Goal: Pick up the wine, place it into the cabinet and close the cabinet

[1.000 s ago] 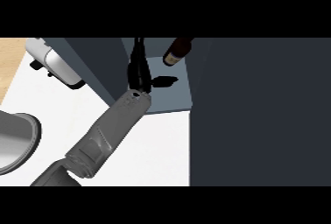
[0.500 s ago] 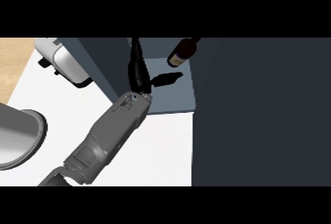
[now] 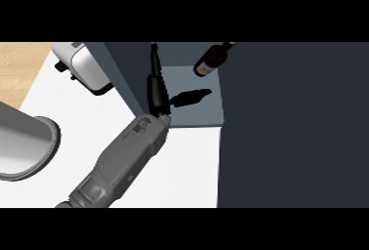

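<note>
One hand shows up here, so going left to right: wood floor (image 3: pixel 22 63) beyond the tabletop's (image 3: pixel 187 171) far-left corner, then a big grey round pot-like thing (image 3: pixel 22 146) sitting at the tabletop's left edge, and a white and grey appliance (image 3: pixel 83 68), maybe a toaster, near the far edge. Next is the open cabinet (image 3: pixel 202 112) with its dark side wall, and what I take to be its dark door filling everything right of it. A grey forearm comes up from the lower edge and, since it sits left of centre, I'm guessing it's the left hand (image 3: pixel 160 95); it's reaching into the cabinet opening with fingers (image 3: pixel 154 58) stretched out straight and the thumb sticking off to the right, holding nothing. The wine (image 3: pixel 210 61) is already inside the cabinet, standing toward the back right corner of the cabinet floor, up against or just beside the door, apart from the hand. My read is the placing part is basically done and closing the cabinet is what's left. As for handling, a glass bottle like that is probably heavy for its size, stiff, slick and breakable, and it'll roll on its side, so if it needs another grab I'd wrap round the wide body, not the skinny neck. Right hand doesn't show anywhere.
</note>
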`<state>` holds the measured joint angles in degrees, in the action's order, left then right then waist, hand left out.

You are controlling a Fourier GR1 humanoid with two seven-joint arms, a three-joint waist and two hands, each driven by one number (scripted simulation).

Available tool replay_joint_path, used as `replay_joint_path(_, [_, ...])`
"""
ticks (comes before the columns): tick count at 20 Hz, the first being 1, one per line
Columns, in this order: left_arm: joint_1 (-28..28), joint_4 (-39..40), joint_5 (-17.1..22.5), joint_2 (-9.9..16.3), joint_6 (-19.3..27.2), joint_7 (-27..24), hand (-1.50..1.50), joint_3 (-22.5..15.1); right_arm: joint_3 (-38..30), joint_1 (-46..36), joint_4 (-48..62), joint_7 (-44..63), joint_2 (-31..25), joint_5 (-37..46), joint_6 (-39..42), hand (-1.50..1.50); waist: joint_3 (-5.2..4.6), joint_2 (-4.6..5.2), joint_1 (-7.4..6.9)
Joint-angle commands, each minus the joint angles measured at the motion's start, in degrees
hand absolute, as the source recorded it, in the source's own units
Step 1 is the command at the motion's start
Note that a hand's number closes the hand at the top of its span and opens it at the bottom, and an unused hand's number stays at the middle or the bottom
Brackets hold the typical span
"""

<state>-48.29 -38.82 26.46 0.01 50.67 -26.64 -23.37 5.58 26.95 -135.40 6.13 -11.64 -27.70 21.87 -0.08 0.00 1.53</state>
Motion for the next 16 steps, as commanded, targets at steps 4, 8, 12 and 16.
replay_joint_path(4, [5.0, -8.8, -0.4, 0.0, -1.5, 1.0, -1.5, -4.3, 0.7, 5.0, -13.6, 4.0, -0.8, 1.7, -2.9, -1.5, 0.02, -0.4, -0.31])
replay_joint_path(8, [11.5, -23.0, -2.4, 1.6, -0.6, 5.8, -1.5, -8.5, 0.9, 2.7, -9.9, 2.9, 0.0, 3.6, -4.5, -1.5, 0.05, -0.9, -2.3])
replay_joint_path(12, [16.2, -27.4, -3.2, 1.0, -0.8, 4.2, -1.5, -9.1, 0.2, 4.9, -12.9, 4.1, -2.5, 1.6, -3.7, -1.5, 0.05, -0.53, -1.07])
replay_joint_path(16, [24.8, -42.7, -3.8, 9.6, -2.7, 8.7, -1.5, -12.8, -0.1, 0.0, -9.8, 5.3, -2.5, 3.9, -7.0, -1.5, 0.03, -0.64, -2.42])
